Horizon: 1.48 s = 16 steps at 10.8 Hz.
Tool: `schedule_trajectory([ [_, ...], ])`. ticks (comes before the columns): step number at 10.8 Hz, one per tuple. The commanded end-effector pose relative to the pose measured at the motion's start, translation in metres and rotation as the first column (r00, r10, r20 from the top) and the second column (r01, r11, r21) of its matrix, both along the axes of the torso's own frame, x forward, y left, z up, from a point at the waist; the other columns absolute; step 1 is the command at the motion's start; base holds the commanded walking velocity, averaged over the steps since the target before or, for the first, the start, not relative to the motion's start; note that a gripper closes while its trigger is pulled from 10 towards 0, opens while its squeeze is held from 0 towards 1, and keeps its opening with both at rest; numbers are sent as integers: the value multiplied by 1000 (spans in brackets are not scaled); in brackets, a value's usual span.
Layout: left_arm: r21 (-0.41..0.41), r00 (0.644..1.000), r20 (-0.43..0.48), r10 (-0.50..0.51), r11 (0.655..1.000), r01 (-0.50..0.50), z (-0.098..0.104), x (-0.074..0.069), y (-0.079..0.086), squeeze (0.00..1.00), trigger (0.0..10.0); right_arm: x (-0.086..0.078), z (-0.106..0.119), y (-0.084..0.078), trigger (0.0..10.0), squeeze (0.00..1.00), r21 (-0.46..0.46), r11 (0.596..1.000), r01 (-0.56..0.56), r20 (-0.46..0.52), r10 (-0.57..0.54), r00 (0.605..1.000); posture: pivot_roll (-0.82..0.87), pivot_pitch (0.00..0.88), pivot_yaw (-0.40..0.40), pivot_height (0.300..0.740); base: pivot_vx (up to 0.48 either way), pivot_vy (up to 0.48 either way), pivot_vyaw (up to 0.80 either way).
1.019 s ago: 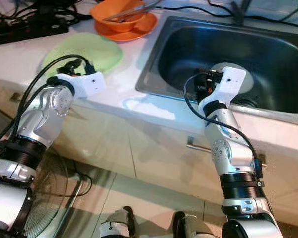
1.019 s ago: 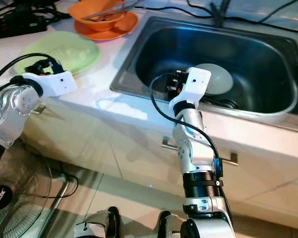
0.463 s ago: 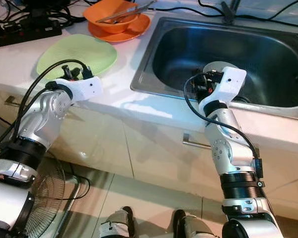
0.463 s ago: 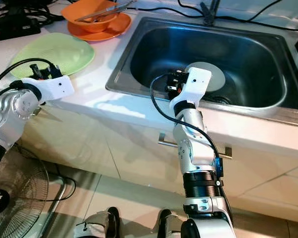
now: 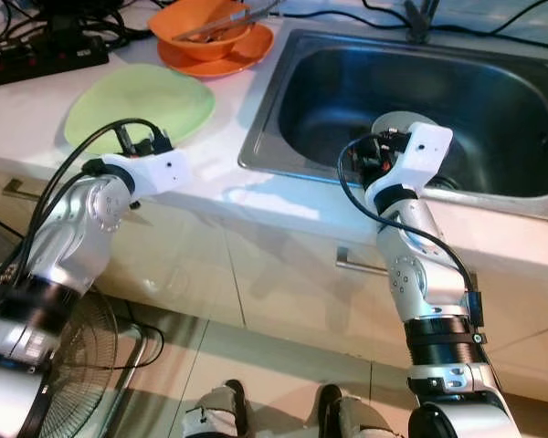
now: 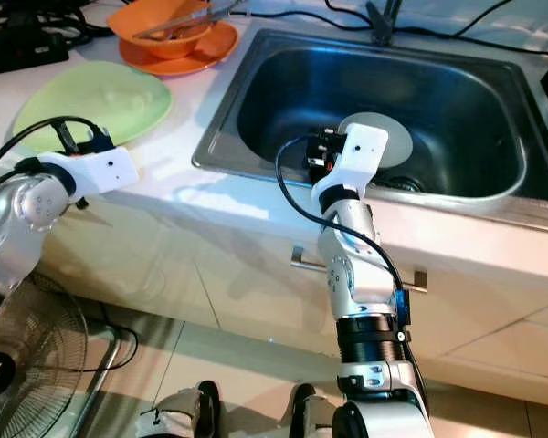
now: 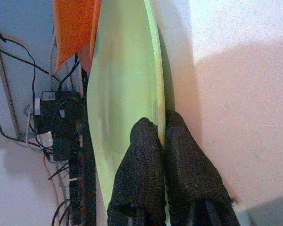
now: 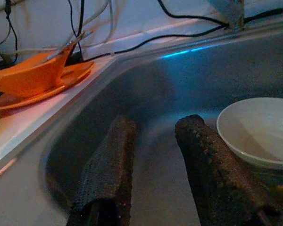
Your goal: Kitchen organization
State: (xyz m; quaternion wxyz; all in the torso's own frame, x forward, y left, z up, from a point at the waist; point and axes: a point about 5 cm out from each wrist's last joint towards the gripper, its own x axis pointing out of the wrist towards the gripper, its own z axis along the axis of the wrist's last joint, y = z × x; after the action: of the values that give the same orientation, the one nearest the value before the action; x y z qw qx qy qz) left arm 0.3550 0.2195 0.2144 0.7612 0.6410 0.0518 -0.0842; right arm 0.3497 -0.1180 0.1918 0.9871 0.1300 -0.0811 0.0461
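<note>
The left gripper (image 7: 162,141) has its fingers pinched together on the near edge of the green plate (image 5: 139,103), which lies flat on the white counter (image 5: 36,100) left of the sink (image 5: 283,100). The right gripper (image 8: 158,155) hangs over the sink with its fingers apart and nothing between them, and a white bowl (image 8: 257,129) sits on the sink floor just to its right. Far back on the counter there's an orange bowl (image 5: 201,20) on an orange plate (image 5: 228,57), with a black power strip (image 5: 36,57) off to the left.

A home kitchen: steel sink (image 5: 283,91), white counter (image 5: 36,109), cabinet doors (image 5: 283,283).
</note>
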Motion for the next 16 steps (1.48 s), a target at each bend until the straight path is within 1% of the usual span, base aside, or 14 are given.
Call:
schedule_trajectory([
  [1, -8, 1000, -21, -11, 1000, 11, 5, -5, 1, 0, 0, 2, 4, 3, 10000, 0, 6, 1000, -20, 8, 20, 1000, 177, 205, -2, 740, 0, 0, 0],
  [3, 15, 1000, 8, 5, 1000, -5, 17, -15, 4, 0, 0, 3, 4, 7, 10000, 0, 7, 999, -36, 5, 36, 999, 185, 206, -8, 740, 0, 0, 0],
  [4, 28, 1000, 9, -2, 1000, 2, 21, -20, 2, 0, 0, 3, 4, 7, 10000, 0, 7, 999, -38, 6, 38, 999, 184, 206, -13, 740, 0, 0, 0],
  [5, 21, 999, 29, -29, 999, 29, 36, -29, -5, 0, 0, 4, 5, 6, 10000, 0, 6, 999, -41, 7, 41, 999, 190, 206, -20, 740, 0, 0, 0],
  [7, 17, 992, 108, -66, 998, 64, 59, -39, -18, 0, 0, 7, 6, 9, 10000, 0, -1, 998, -59, 6, 59, 998, 203, 204, -32, 740, 0, 0, 0],
  [8, 19, 986, 155, -68, 998, 65, 66, -41, -24, 0, 784, 8, 7, 12, 10000, 0, -2, 998, -70, 6, 70, 998, 215, 204, -41, 740, 0, 0, 0],
  [9, 14, 982, 172, -75, 997, 73, 67, -43, -29, 0, 10000, 9, 7, 14, 10000, 0, -2, 997, -79, 9, 79, 997, 216, 204, -44, 740, 0, 0, 0],
  [11, -19, 968, 213, -134, 990, 141, 69, -47, -50, 0, 10000, 11, 9, 16, 10000, 0, -5, 996, -94, 13, 94, 996, 225, 200, -53, 740, 0, 0, 0],
  [12, -9, 957, 244, -160, 986, 167, 72, -49, -56, 0, 10000, 12, 9, 17, 10000, 0, -7, 995, -96, 14, 96, 995, 224, 198, -53, 740, 0, 0, 0],
  [13, 51, 933, 294, -207, 978, 201, 76, -48, -63, 0, 10000, 13, 11, 16, 10000, 0, -8, 995, -97, 18, 97, 995, 222, 195, -50, 740, 0, 0, 0],
  [14, 85, 907, 329, -263, 965, 249, 75, -47, -73, 0, 10000, 13, 13, 16, 10000, 0, -4, 995, -99, 28, 99, 995, 213, 193, -47, 740, 0, 0, 0],
  [15, 77, 898, 336, -284, 959, 274, 74, -47, -81, 0, 10000, 13, 16, 15, 10000, 0, 2, 995, -102, 36, 101, 994, 208, 192, -46, 740, 0, 0, 0],
  [16, 64, 888, 342, -308, 950, 305, 71, -46, -89, 0, 10000, 14, 20, 13, 10000, 1000, 7, 995, -100, 49, 99, 994, 199, 189, -44, 740, 0, 0, 0],
])
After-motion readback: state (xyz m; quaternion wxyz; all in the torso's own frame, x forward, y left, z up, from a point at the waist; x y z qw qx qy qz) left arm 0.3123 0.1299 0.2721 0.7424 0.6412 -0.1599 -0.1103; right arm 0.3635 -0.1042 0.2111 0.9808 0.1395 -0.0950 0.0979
